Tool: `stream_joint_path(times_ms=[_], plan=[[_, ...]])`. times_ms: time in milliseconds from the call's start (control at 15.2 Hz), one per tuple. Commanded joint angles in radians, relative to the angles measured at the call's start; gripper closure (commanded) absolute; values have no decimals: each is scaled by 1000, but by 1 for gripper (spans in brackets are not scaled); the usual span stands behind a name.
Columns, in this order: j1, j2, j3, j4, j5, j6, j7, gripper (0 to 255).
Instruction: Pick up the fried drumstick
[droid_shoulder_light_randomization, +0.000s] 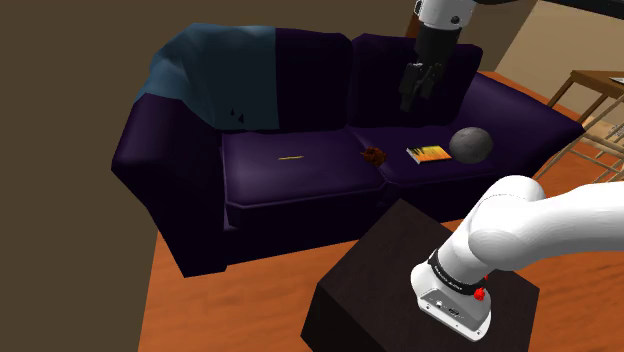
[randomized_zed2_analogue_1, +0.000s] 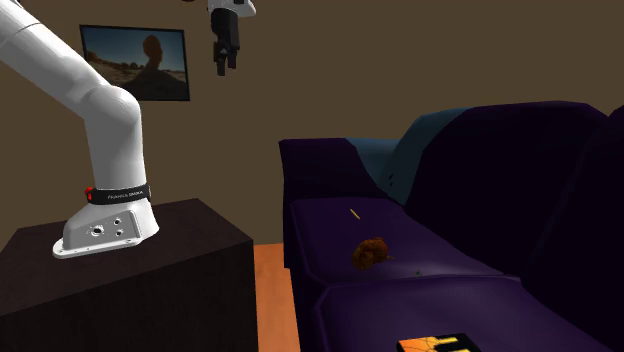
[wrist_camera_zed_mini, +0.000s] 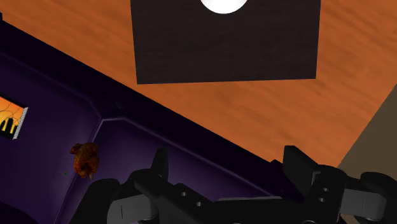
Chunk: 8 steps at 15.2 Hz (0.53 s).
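Fried drumstick located on the sofa seat at the cushion seam, centre of shoulder view. Gripper noted well above it, toward upper right, fingers spread, nothing between. Judged as approach step; next move called for centring over drumstick, then descent. Open seat leftward; book near on right.

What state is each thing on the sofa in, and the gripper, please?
Brown fried drumstick: lying on the dark purple sofa, not held.
Black two-finger gripper: open, empty, high above the sofa.
Orange-and-black book: closed, lying flat.
Grey ball: resting on the sofa.
Blue blanket: draped over the backrest.
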Motion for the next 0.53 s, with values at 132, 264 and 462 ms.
stream_joint_path(times_ms=[132,264,462], plan=[[-9,27,-31,-27,-20,52,-24,0],[-19,60,-63,-50,-39,104,-48,0],[-33,118,-111,-74,-65,184,-84,0]])
